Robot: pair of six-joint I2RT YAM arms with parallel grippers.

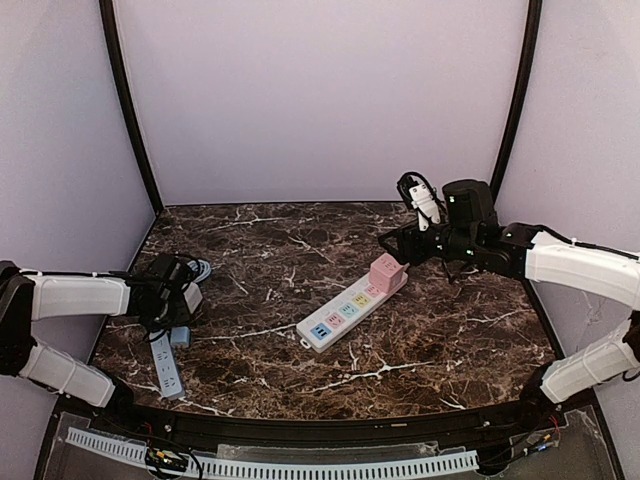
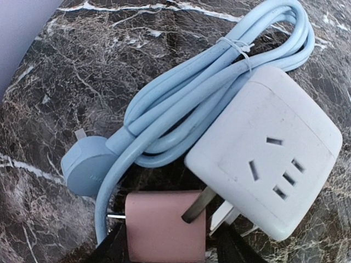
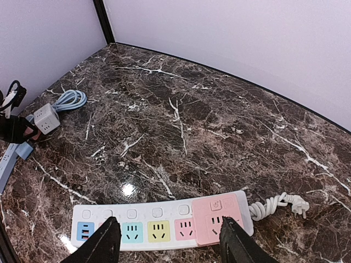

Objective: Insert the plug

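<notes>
Seemingly mid-grasp: left gripper (image 2: 173, 246) flanks the pink square plug (image 2: 164, 224) (clamped or not, I cannot tell); right gripper (image 3: 170, 241) gapes, empty. Next, probably, align prongs with the white cube socket (image 2: 269, 148).

No word, brand or number can be read in any view. The only sign that can be made out is a small round power symbol on the button at the top of the pink adapter (image 3: 221, 217), which sits on the white power strip (image 3: 137, 222); it is small and only just legible. The row of little buttons along the strip's upper edge bears marks too small to tell. In the left wrist view, the back of the blue plug (image 2: 88, 172) carries a faint embossed marking, too shallow and blurred to read.
</notes>
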